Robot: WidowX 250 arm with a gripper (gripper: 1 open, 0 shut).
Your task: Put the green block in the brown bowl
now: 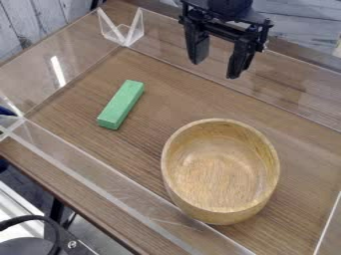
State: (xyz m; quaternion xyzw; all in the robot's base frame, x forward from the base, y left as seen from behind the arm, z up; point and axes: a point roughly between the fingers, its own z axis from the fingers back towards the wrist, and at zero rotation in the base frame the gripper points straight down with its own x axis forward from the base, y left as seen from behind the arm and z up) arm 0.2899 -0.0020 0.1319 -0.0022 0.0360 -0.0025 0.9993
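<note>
The green block (pixel 122 105) lies flat on the wooden table at the left of centre, its long side running from near left to far right. The brown bowl (pixel 221 168) stands upright at the near right, with nothing inside it. My gripper (pixel 220 57) hangs above the far middle of the table, pointing down, its two black fingers spread open and holding nothing. It is well clear of both the block and the bowl, behind the bowl and to the right of the block.
Clear acrylic walls (pixel 80 169) fence in the table (pixel 80 85) on the near-left and far sides. A small clear bracket (pixel 123 28) stands at the far left corner.
</note>
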